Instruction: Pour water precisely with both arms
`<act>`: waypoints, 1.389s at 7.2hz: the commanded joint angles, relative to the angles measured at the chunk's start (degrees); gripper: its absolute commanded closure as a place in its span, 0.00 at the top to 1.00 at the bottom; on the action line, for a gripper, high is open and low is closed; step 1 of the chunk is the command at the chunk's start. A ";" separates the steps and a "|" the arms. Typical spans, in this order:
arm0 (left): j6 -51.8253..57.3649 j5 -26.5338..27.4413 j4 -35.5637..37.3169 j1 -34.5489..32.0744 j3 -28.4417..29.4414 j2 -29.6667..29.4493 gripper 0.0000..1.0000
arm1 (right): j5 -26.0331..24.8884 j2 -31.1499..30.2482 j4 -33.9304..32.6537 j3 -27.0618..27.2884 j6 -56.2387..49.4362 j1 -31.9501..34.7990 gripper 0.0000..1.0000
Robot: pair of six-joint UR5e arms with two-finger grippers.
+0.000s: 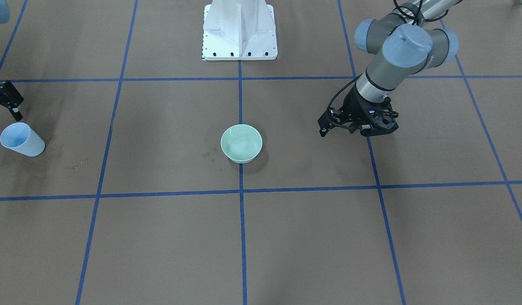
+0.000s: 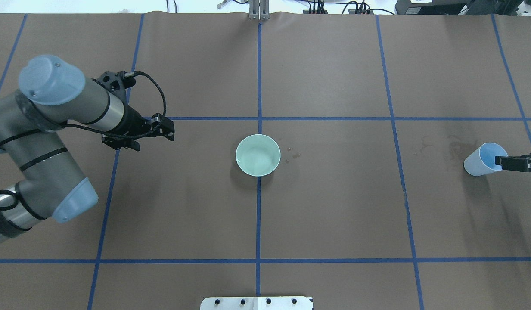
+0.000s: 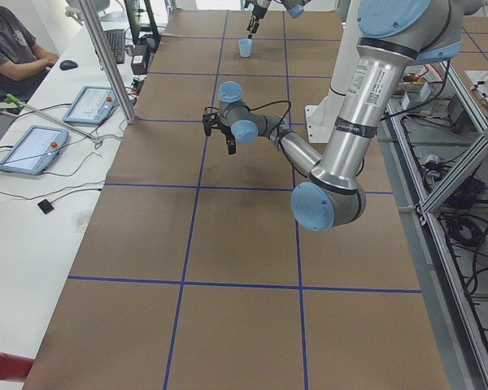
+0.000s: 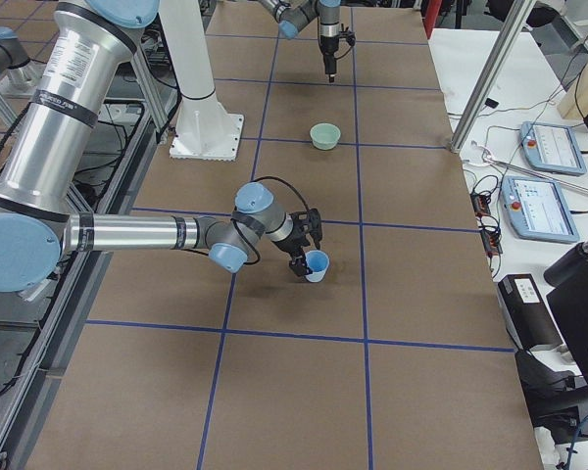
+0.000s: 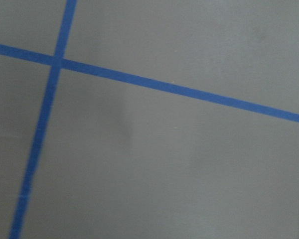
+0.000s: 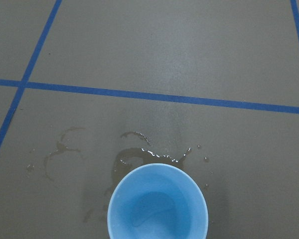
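A light blue cup [image 2: 480, 160] stands upright at the table's right end in the top view and at the left end in the front view [image 1: 21, 140], also in the right wrist view [image 6: 157, 204]. A little water [image 6: 149, 211] glints at its bottom. My right gripper [image 2: 502, 162] is open, level with the cup's rim on its outer side, its fingers [image 1: 17, 113] not closed on the cup. A pale green bowl [image 2: 257, 155] sits at the table's centre. My left gripper [image 2: 168, 129] is open and empty, hovering well to the left of the bowl [image 1: 241, 143].
Spilled water [image 6: 139, 149] wets the brown paper around the cup. A few drops [image 2: 293, 154] lie beside the bowl. The white pedestal [image 1: 239, 29] stands at the robot's edge. Blue tape lines grid the table. An operator [image 3: 12, 49] sits at a side desk.
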 commanded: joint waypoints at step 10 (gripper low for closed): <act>-1.68 3.83 0.03 10.13 17.06 -18.16 0.00 | 13.39 6.09 -16.20 0.28 -18.88 14.56 0.99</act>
